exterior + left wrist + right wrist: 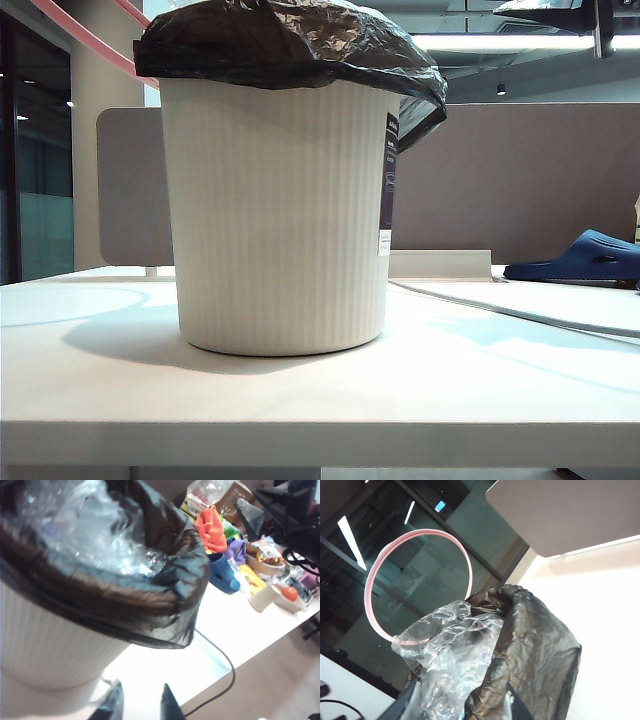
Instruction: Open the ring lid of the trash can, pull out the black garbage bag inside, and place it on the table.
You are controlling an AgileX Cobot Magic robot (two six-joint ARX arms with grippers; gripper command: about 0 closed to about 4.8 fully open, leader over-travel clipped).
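Standing near the desk's (300, 400) front edge, the trash can (275, 215) has the black garbage bag (290, 45) draped over its rim, sagging lowest at 3 o'clock. Left end effector (139, 705) hovers just outside the can's wall with fingers slightly parted, pinching nothing, while the right end effector (462, 705) sits off to the right of the bag, fingers spread toward crinkled clear plastic (455, 650); grip empty. Beyond, at 11 o'clock, the ring lid (415, 580) stands tilted up off the rim.

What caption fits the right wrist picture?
Pink ring lid flipped up behind the black garbage bag, right gripper off to the side, pointing toward it.
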